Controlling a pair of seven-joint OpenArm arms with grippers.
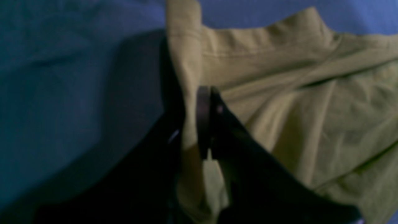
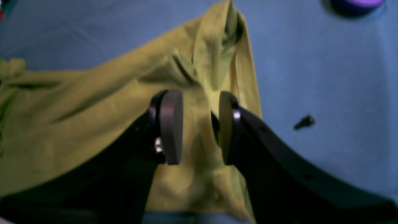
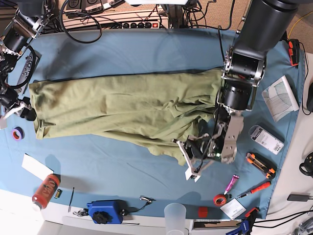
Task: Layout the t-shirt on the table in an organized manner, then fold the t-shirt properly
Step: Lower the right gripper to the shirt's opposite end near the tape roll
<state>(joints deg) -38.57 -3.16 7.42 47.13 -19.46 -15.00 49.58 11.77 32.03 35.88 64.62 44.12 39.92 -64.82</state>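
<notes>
Shirt lies stretched across the middle of the table, still rumpled at my left end. My left gripper is pinched tight on a fold of its edge; my right gripper stands part open over the other end, cloth between the pads, not clamped. Best move, I'd say: close right, then pull both ends apart evenly, low, to flatten. Tape roll and screwdrivers sit near, clear of the cloth.
</notes>
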